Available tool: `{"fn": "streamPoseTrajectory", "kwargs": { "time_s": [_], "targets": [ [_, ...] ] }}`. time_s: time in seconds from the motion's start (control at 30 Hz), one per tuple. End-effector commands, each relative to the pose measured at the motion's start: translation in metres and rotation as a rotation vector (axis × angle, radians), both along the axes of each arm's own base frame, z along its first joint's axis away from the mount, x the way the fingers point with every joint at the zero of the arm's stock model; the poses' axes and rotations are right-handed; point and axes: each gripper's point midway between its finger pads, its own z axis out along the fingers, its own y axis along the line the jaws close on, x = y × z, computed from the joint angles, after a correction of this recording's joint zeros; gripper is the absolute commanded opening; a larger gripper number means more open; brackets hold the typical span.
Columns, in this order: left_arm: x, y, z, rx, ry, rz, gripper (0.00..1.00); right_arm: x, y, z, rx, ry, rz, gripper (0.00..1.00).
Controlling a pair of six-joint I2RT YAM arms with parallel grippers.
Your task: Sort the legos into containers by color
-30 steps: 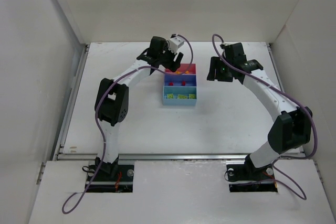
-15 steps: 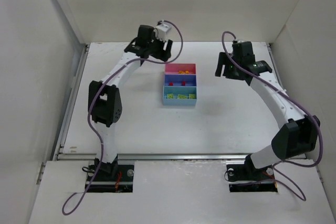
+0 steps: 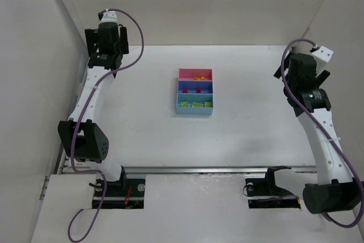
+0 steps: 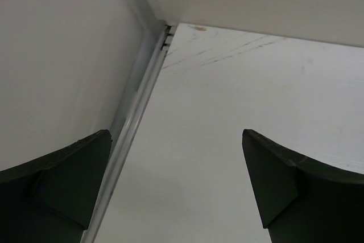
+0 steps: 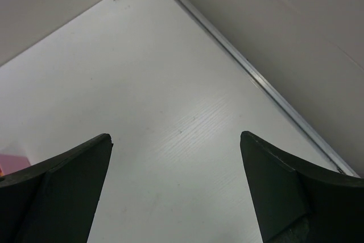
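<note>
Pink, dark blue, light blue: three containers (image 3: 194, 111); two red legos (image 3: 198, 90).

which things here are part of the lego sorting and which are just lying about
Part of the job:
- orange legos in the pink bin
- red legos in the dark blue bin
- lime-green legos in the light blue bin
- left pincer and right pincer, both open and empty

Just there:
- purple cables
- metal rail along the near edge
- white enclosure walls

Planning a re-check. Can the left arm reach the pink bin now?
Probably yes: left gripper is open and empty, with nothing on the table between it and the pink bin.
</note>
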Motion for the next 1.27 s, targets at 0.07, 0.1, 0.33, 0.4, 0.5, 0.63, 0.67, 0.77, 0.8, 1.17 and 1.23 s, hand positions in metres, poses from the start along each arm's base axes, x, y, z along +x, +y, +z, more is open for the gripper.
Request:
{"fn": "streamPoseTrajectory", "kwargs": {
  "time_s": [0.07, 0.1, 0.33, 0.4, 0.5, 0.63, 0.67, 0.77, 0.8, 1.17, 1.23],
  "targets": [
    [-0.025, 0.027, -0.004, 0.076, -0.016, 0.184, 0.99, 0.001, -0.003, 0.018, -0.007, -0.109, -0.014, 1.0],
    [-0.027, 0.027, -0.005, 0.067, -0.019, 0.187, 0.99, 0.002, -0.001, 0.018, -0.003, -0.109, -0.004, 1.0],
    [-0.026, 0.021, -0.005, 0.04, -0.017, 0.161, 0.99, -0.005, -0.003, 0.025, 0.054, -0.135, -0.062, 1.0],
    [-0.027, 0.019, -0.002, 0.026, -0.029, 0.153, 0.99, -0.008, -0.005, 0.025, 0.048, -0.122, -0.07, 1.0],
    [-0.027, 0.018, -0.004, 0.016, -0.023, 0.146, 0.99, -0.014, -0.007, 0.029, 0.045, -0.134, -0.078, 1.0],
    [-0.029, 0.014, -0.002, 0.0, -0.027, 0.13, 0.99, -0.023, -0.009, 0.037, 0.045, -0.168, -0.086, 1.0],
    [-0.029, 0.014, -0.002, 0.0, -0.027, 0.13, 0.99, -0.026, -0.009, 0.035, 0.046, -0.169, -0.086, 1.0],
    [-0.028, 0.013, -0.002, -0.004, -0.026, 0.122, 0.99, -0.029, -0.009, 0.041, 0.05, -0.201, -0.086, 1.0],
    [-0.03, 0.013, 0.002, -0.005, -0.035, 0.122, 0.99, -0.03, -0.008, 0.042, 0.056, -0.214, -0.076, 1.0],
    [-0.032, 0.012, 0.0, -0.015, -0.029, 0.116, 0.99, -0.032, -0.006, 0.05, 0.057, -0.267, -0.052, 1.0],
    [-0.032, 0.012, 0.0, -0.015, -0.029, 0.116, 0.99, -0.033, -0.006, 0.055, 0.059, -0.285, -0.052, 1.0]
  ]
}}
